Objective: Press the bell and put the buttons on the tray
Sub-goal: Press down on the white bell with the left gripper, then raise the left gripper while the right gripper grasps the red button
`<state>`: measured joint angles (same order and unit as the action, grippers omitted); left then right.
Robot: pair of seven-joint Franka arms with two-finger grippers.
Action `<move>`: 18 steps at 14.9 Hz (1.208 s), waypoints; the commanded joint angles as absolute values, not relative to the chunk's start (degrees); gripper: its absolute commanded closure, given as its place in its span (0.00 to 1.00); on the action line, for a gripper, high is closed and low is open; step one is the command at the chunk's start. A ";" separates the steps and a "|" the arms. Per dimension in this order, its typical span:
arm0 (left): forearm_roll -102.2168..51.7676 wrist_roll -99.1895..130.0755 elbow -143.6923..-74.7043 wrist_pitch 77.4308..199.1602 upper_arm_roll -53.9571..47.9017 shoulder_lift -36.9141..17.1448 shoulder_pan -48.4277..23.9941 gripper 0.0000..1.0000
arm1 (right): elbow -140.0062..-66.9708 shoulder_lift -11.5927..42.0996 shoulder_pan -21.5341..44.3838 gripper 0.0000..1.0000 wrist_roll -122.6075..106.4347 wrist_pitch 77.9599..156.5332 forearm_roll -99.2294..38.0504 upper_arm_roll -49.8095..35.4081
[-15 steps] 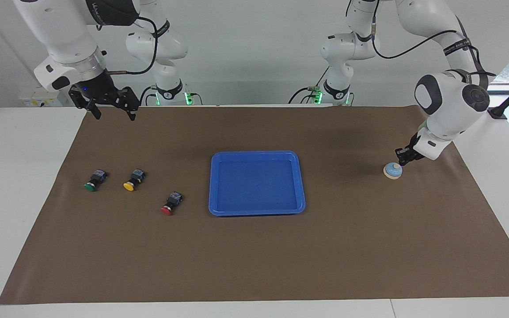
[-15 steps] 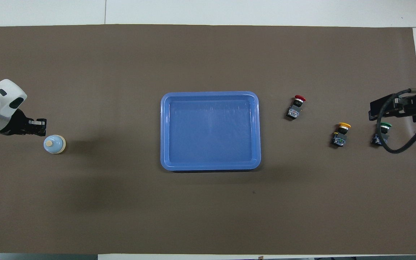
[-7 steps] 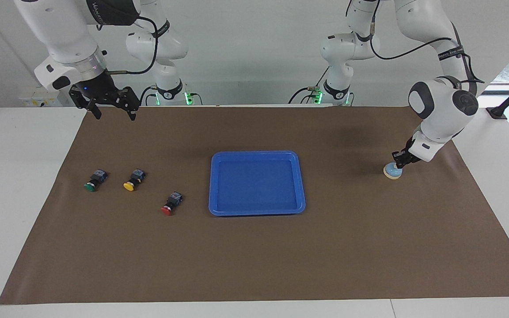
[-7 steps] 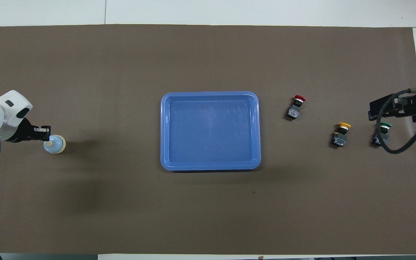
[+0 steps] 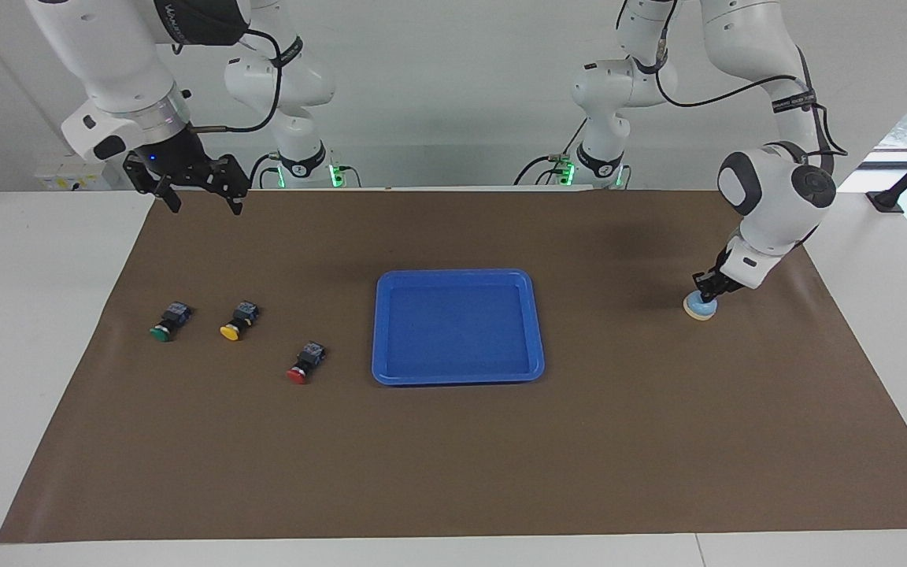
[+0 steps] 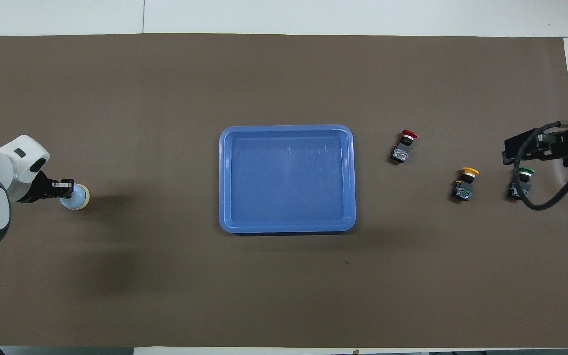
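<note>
1. The left arm bends down low at its end of the table, and its wrist tips toward the bell (image 5: 700, 308).
2. The left gripper (image 5: 707, 288) has its tip right on top of the bell. Its fingers look pinched close together, with nothing between them.
3. The bell sits on the brown mat (image 5: 453, 457), well apart from the tray (image 5: 457, 378), toward the left arm's end.
4. The right arm waits up high. The right gripper (image 5: 200, 201) hangs in the air over the right arm's end of the mat, its fingers spread wide and holding nothing.
5. The tray lies in the middle of the mat with nothing in it.
6. The three buttons lie on their sides on the mat toward the right arm's end: red (image 5: 302, 366) nearest the tray, then yellow (image 5: 238, 323), then green (image 5: 168, 324).
</note>
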<state>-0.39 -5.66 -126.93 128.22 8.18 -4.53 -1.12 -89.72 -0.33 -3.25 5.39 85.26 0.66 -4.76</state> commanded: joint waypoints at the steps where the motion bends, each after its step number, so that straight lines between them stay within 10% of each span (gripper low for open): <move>1: -0.62 -6.50 -120.72 121.60 8.53 -5.89 -1.58 1.00 | -90.44 -1.23 -3.34 0.00 4.57 85.34 -0.44 -4.75; 6: -0.88 -6.24 -104.97 101.28 8.17 -4.75 -2.63 0.93 | -93.50 -2.02 -3.25 0.00 5.44 90.33 -0.44 -4.92; 9: -0.97 -5.80 -95.39 91.35 7.30 -4.66 -4.22 0.00 | -98.34 -2.02 -1.60 0.00 8.60 97.80 -0.44 -5.27; 18: -0.88 -5.63 -93.33 85.51 3.34 -0.80 -2.55 0.00 | -96.34 18.52 6.32 0.00 28.37 121.10 2.80 -5.19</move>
